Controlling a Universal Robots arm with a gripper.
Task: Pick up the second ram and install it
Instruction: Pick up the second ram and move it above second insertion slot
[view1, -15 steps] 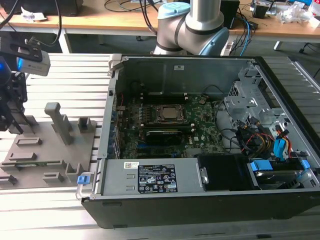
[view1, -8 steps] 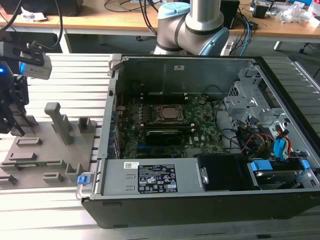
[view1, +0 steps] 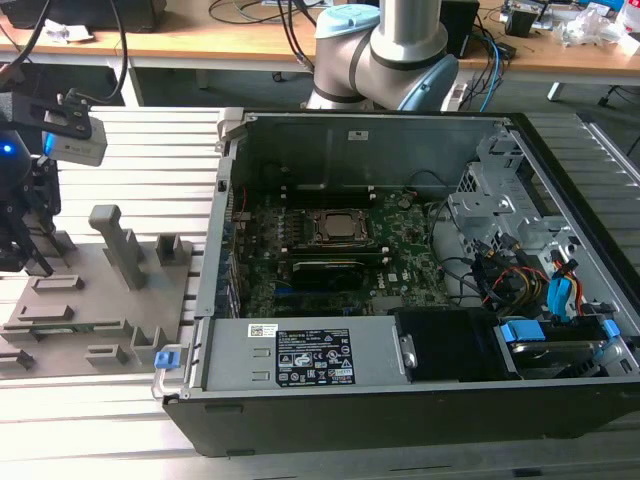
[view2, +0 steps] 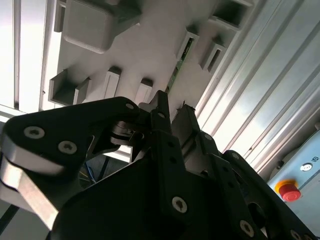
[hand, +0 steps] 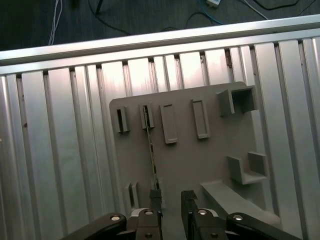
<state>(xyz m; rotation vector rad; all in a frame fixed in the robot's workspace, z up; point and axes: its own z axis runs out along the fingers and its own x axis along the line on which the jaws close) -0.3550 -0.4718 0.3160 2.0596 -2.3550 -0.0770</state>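
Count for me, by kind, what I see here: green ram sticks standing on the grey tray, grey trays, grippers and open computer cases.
ram stick: 1
grey tray: 1
gripper: 1
open computer case: 1
Total: 4

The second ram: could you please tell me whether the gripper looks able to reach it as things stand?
Probably yes: the second ram stands uncovered on edge in the gray holder, the gripper is close at one end, fingers open, though the stick lines up with one finger, not the gap.
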